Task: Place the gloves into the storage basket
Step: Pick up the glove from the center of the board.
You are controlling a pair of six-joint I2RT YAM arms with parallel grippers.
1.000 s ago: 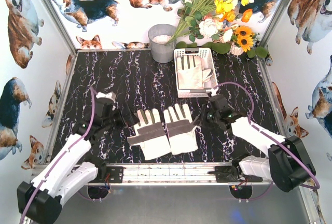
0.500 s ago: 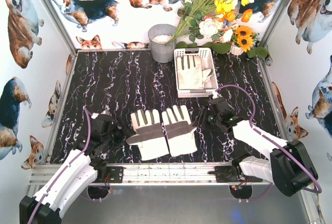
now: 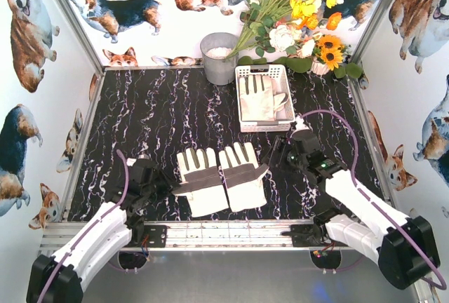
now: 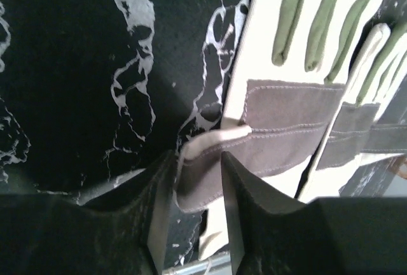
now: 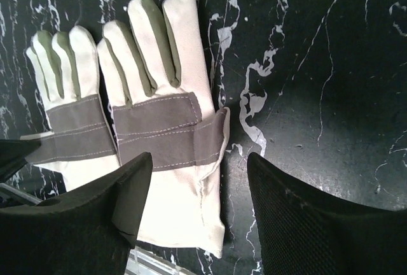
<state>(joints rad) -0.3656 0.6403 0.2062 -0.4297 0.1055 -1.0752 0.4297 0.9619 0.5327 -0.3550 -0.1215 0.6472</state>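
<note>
Two cream gloves with dark grey bands lie palm-side flat side by side near the front. The left glove (image 3: 200, 180) has its thumb between the fingers of my left gripper (image 3: 167, 189); in the left wrist view the gripper (image 4: 197, 163) is closing on that thumb of the left glove (image 4: 286, 106). My right gripper (image 3: 277, 157) stands open over the thumb edge of the right glove (image 3: 243, 175); its wrist view shows the gripper (image 5: 197, 170) wide, above the right glove (image 5: 172, 128). The storage basket (image 3: 261, 69) at the back holds other gloves (image 3: 257, 98).
A grey metal bucket (image 3: 219, 57) stands left of the basket. A bunch of flowers (image 3: 295, 15) leans over the back right corner. Corgi-printed walls close the left, back and right sides. The metal rail (image 3: 224, 233) runs along the front edge.
My left arm has drawn toward the front and its gripper is closing on the left glove's thumb. My right gripper has opened beside the right glove. The gloves have barely shifted.
</note>
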